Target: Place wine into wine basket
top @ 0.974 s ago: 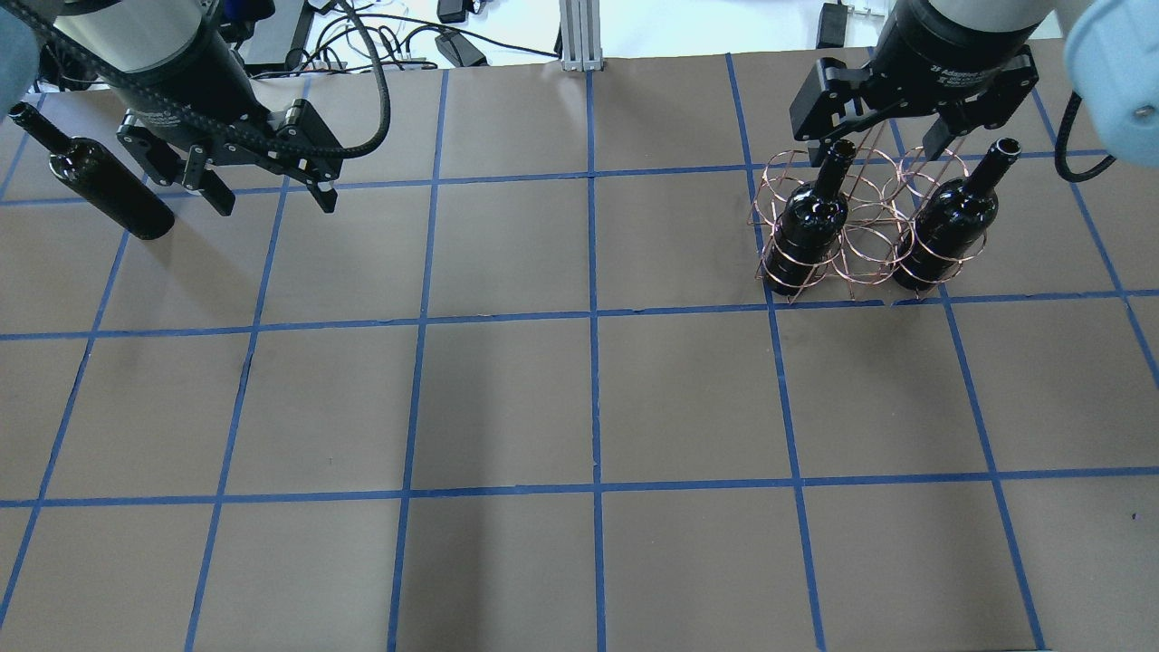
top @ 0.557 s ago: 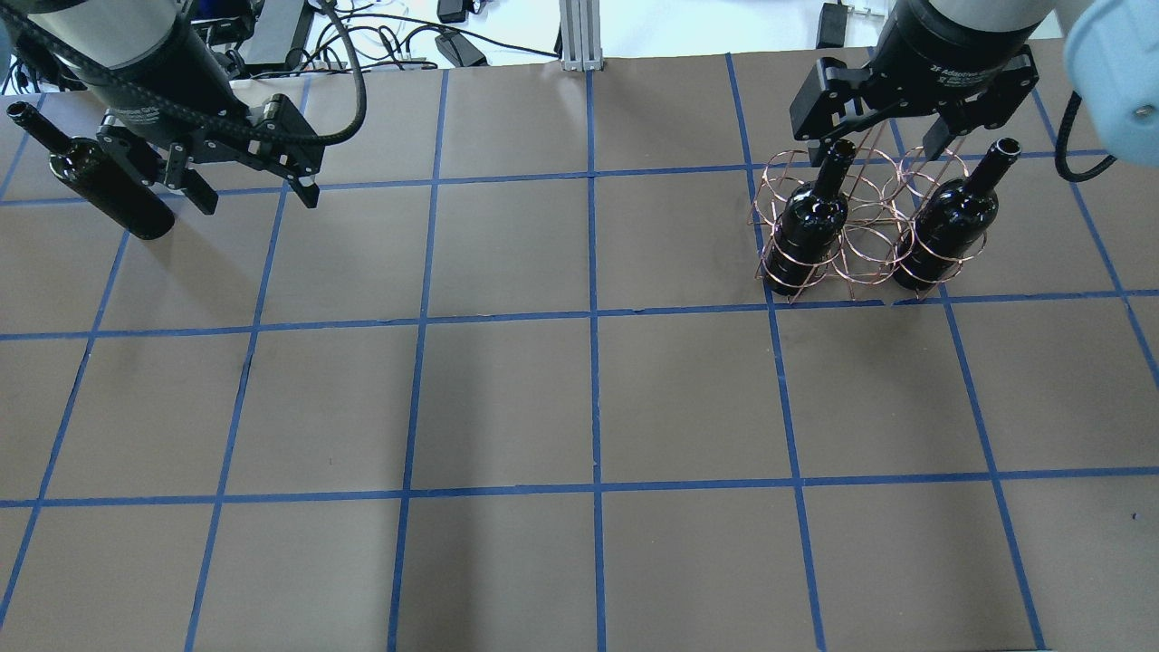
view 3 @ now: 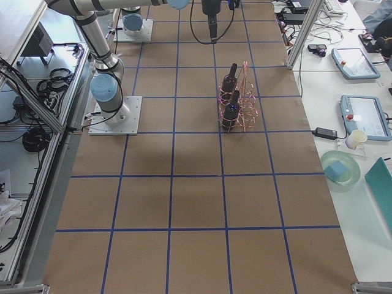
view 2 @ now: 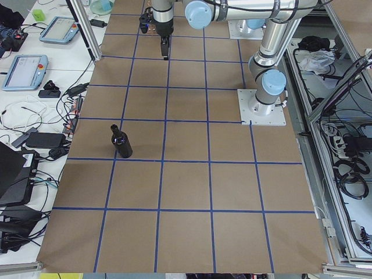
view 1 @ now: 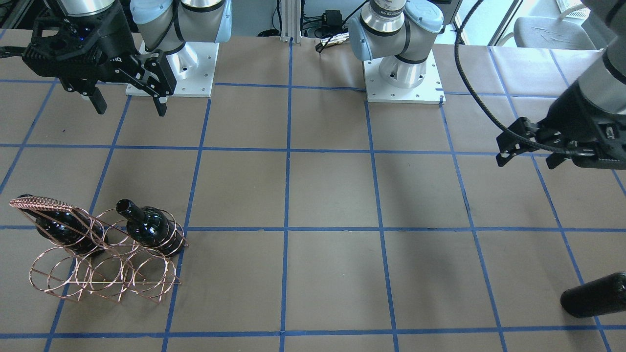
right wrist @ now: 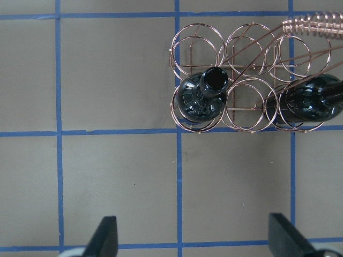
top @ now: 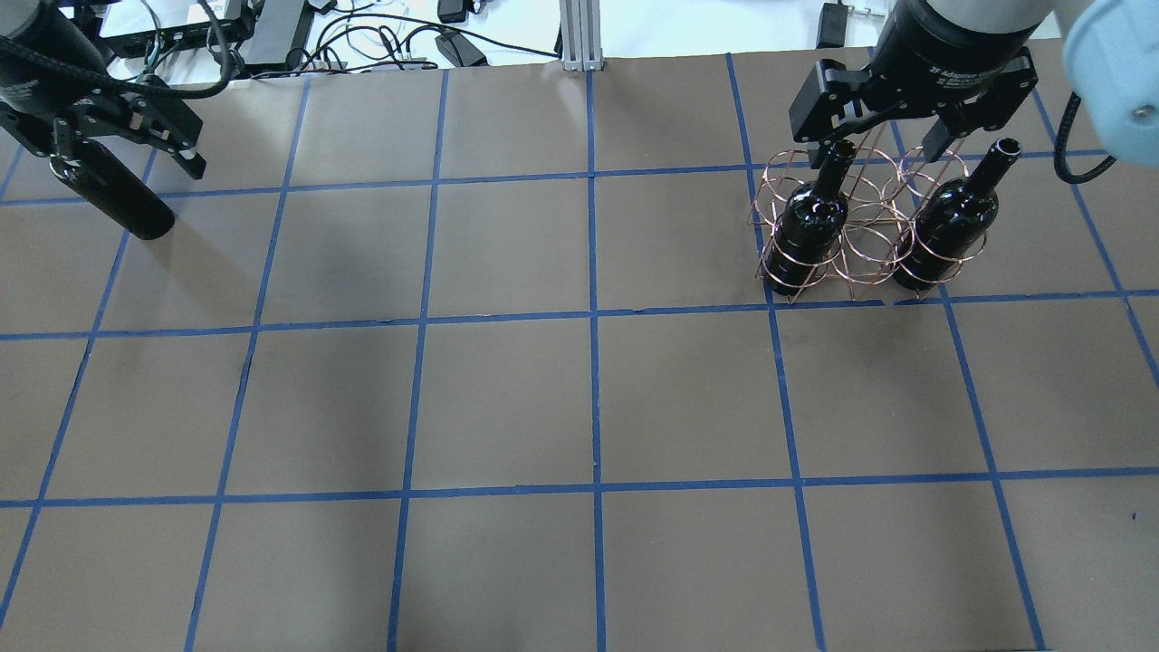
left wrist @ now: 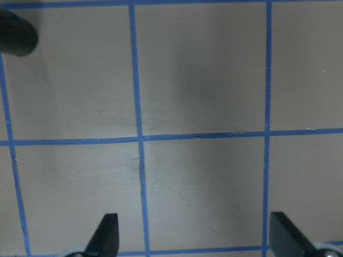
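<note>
A loose near-black wine bottle [top: 122, 201] stands upright at the table's far left, also in the front view [view 1: 594, 295] and left side view [view 2: 121, 142]. My left gripper [top: 127, 167] is open and empty, held high near it; it hides the neck from overhead. The left wrist view shows open fingers [left wrist: 107, 233] and the bottle [left wrist: 16, 35] at the top left corner. The copper wire wine basket [top: 856, 244] holds two bottles [top: 810, 226] [top: 951, 222]. My right gripper [top: 876, 149] is open above its back edge.
Brown paper with a blue tape grid covers the table [top: 589, 398]. The basket's coiled handle [right wrist: 316, 24] rises over its rings [right wrist: 241, 75]. Cables and a post [top: 575, 36] lie beyond the far edge. The arm bases [view 1: 401, 73] stand on the robot's side.
My left gripper has moved left, closer to the loose bottle, still open. The right arm, basket and bottles have not moved.
</note>
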